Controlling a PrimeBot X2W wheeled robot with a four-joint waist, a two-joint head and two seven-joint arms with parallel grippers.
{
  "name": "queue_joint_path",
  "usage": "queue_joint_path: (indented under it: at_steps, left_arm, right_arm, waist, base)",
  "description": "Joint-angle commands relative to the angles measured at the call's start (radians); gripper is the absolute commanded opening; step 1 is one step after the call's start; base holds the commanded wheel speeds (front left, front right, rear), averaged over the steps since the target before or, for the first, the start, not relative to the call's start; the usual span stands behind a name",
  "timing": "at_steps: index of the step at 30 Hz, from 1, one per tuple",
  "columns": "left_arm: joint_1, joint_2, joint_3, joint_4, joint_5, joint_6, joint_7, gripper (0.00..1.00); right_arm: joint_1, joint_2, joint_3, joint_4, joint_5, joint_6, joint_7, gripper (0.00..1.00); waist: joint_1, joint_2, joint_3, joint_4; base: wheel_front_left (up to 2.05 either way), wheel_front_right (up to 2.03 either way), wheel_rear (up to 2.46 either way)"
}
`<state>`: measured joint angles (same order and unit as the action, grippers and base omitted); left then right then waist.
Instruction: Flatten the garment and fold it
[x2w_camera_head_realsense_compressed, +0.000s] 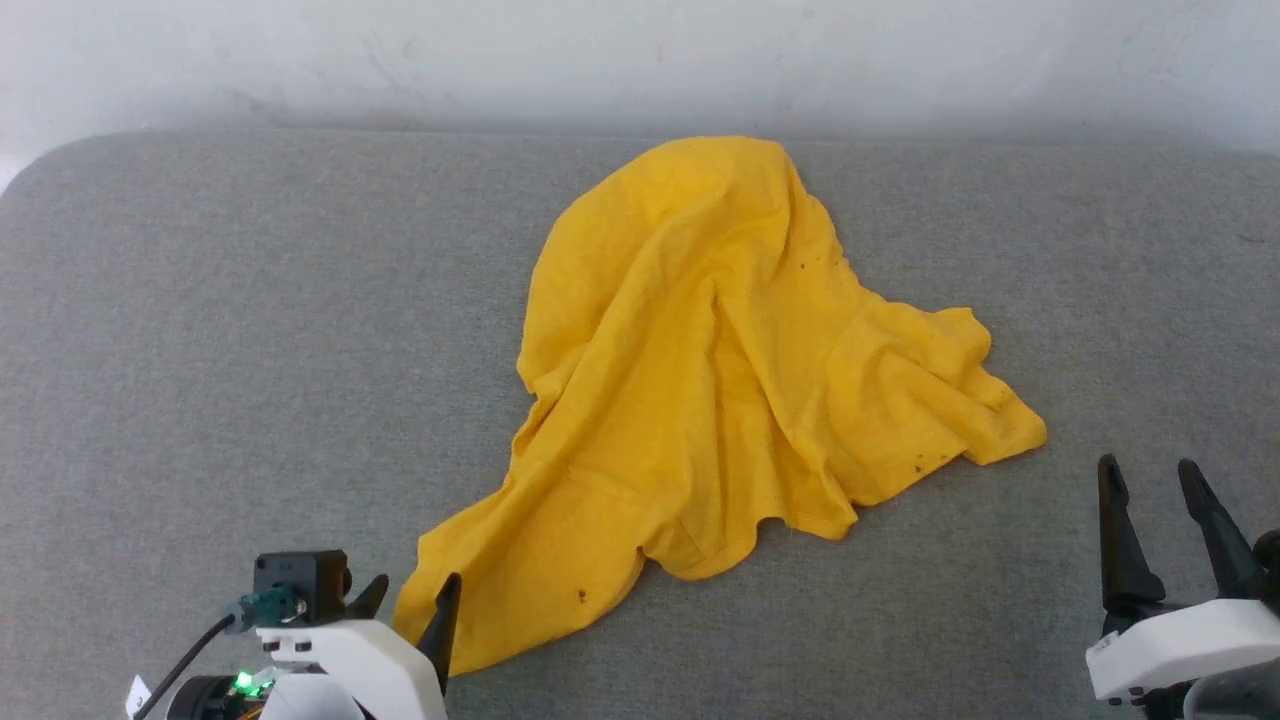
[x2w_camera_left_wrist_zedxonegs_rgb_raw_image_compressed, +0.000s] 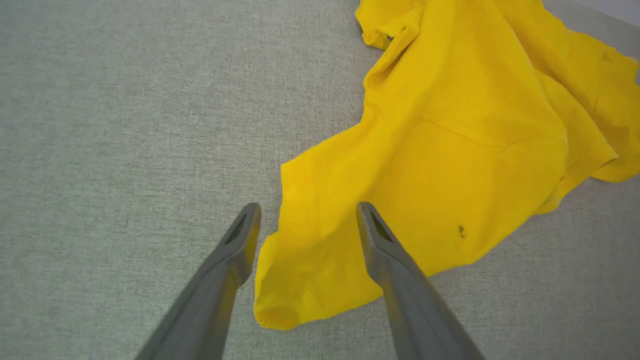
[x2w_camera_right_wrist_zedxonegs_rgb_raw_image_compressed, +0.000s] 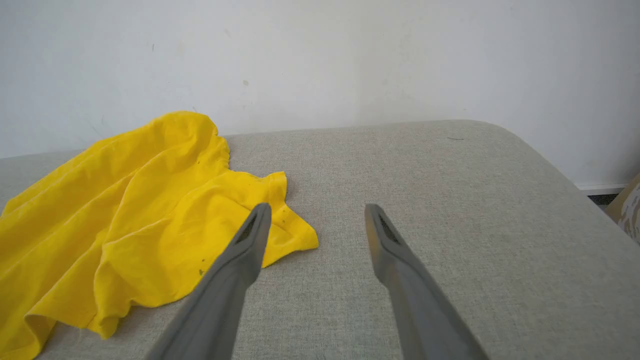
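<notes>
- Head view: a crumpled yellow garment (x2w_camera_head_realsense_compressed: 720, 380) lies heaped mid-desk on the grey fabric-covered desk (x2w_camera_head_realsense_compressed: 250, 350), plain side up, with one corner trailing toward the near left.
- At that corner, the left tool (x2w_camera_head_realsense_compressed: 415, 590) hovers released; in the left wrist view its fingers (x2w_camera_left_wrist_zedxonegs_rgb_raw_image_compressed: 240, 240) straddle the cloth's edge.
- Nearby, the right tool (x2w_camera_head_realsense_compressed: 1148, 475), spread and empty, stands just off the garment's right-hand corner, above bare desk.
- Behind, a white wall (x2w_camera_head_realsense_compressed: 640, 60) backs the desk.

The garment (x2w_camera_head_realsense_compressed: 700, 350) is thin, matt, creased cloth lying on a coarse-woven grey fabric surface (x2w_camera_head_realsense_compressed: 250, 350).
</notes>
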<state>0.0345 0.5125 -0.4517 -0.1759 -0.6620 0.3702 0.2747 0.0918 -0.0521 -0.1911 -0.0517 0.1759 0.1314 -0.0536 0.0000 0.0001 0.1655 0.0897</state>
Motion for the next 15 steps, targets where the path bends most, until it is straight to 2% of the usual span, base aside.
queue_joint_path:
  at_steps: [1, 8, 15]
  left_arm:
    - [0.010, 0.012, 0.003, 0.001, -0.004, 0.000, 0.009, 1.00]
    - [0.045, 0.042, 0.010, 0.021, -0.024, 0.040, 0.083, 1.00]
    - [0.044, 0.013, -0.010, 0.080, -0.087, -0.017, 0.106, 1.00]
  right_arm:
    - [0.003, 0.002, 0.000, -0.002, 0.002, -0.001, -0.004, 1.00]
    - [0.000, 0.002, -0.001, 0.004, 0.008, -0.001, -0.012, 1.00]
    - [-0.007, 0.002, -0.005, 0.013, 0.008, -0.001, -0.015, 1.00]
  waist:
    - [0.0000, -0.0001, 0.006, -0.007]
    - [0.0000, -0.0001, 0.021, -0.031]
    - [0.0000, -0.0001, 0.021, -0.038]
  base:
    - [0.00, 0.00, 0.00]
    - [0.00, 0.00, 0.00]
    - [0.00, 0.00, 0.00]
